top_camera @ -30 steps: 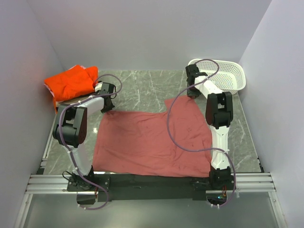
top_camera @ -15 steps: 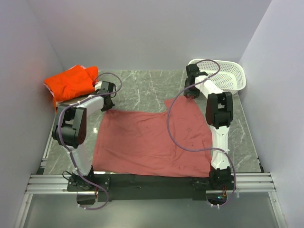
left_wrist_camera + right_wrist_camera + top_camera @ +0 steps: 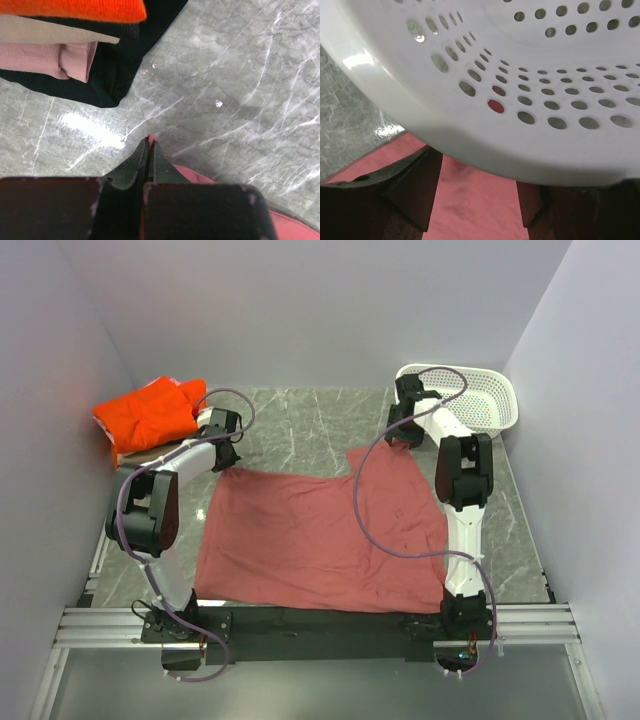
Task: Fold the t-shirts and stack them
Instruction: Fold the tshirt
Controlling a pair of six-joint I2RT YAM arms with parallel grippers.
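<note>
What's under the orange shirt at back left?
Under the orange shirt, the left wrist view shows folded layers: a beige one, a pink one and a black one lowest. How far each reaches beneath is covered.

Bright, even overhead light; glare patches on marble table (image 3: 95,131); blurred close basket (image 3: 520,125).
</note>
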